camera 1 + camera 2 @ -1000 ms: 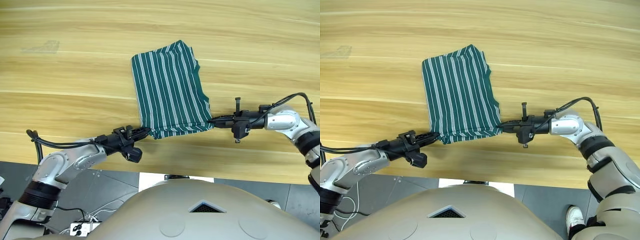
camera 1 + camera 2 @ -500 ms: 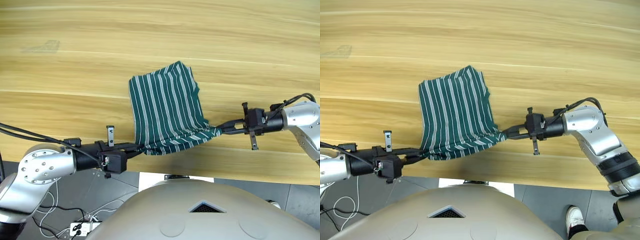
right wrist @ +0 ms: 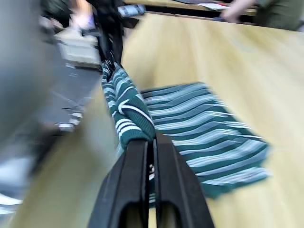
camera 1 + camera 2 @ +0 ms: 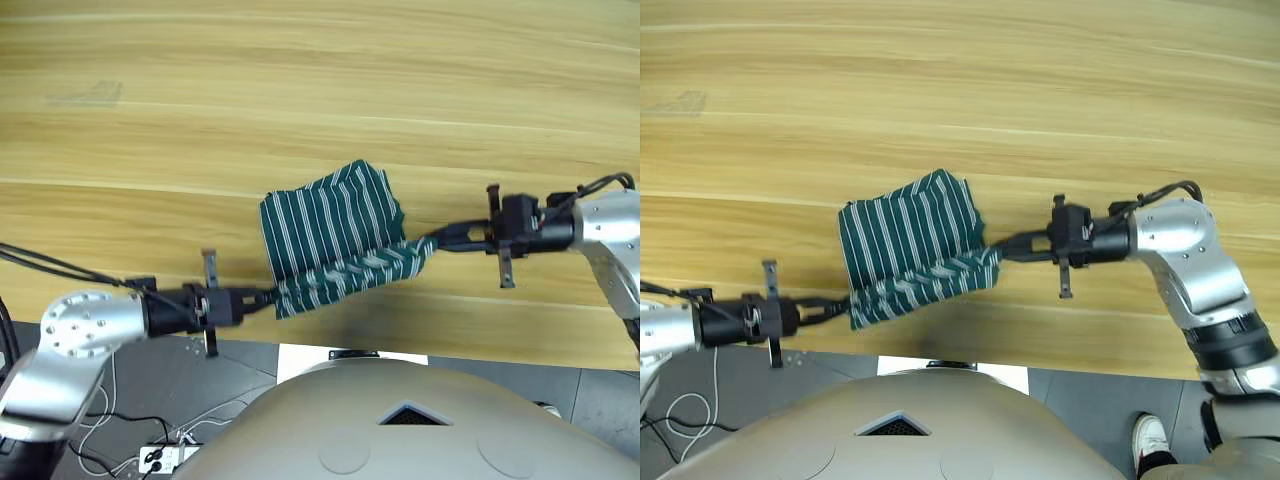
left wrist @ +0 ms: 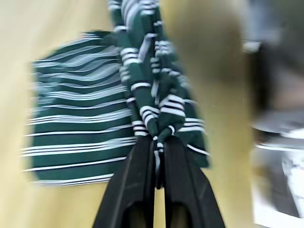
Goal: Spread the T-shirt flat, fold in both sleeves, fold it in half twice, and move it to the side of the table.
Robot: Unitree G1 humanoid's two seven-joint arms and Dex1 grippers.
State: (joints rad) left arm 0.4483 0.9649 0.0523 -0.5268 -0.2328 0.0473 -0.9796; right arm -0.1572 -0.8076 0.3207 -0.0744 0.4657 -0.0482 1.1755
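A wide wooden table [image 4: 320,90] is spread across the upper part of both eye views, and its near edge is set just ahead of the robot. A faint pale mark [image 4: 85,95] is seen on the far left of the wood, well apart from the cloth. Below the edge, grey floor [image 4: 230,375] is shown.

The green, white-striped T-shirt [image 4: 330,210], already folded to a narrow panel, is placed close to the table's near edge, between the two arms. Its far part is laid flat on the wood. Its near hem is raised and bunched into a rope-like roll, drawn slantwise between the two grippers, and the nearest strip of the flat part is hidden behind this roll.

The left gripper [image 4: 268,296] is clamped on the roll's left end, near the table edge, with cloth pinched between fingers pressed close together. The right gripper [image 4: 432,240] is likewise closed on the right end, above the wood and farther from the edge.

A white power strip [image 4: 160,457] with cables is seen on the floor at the lower left.
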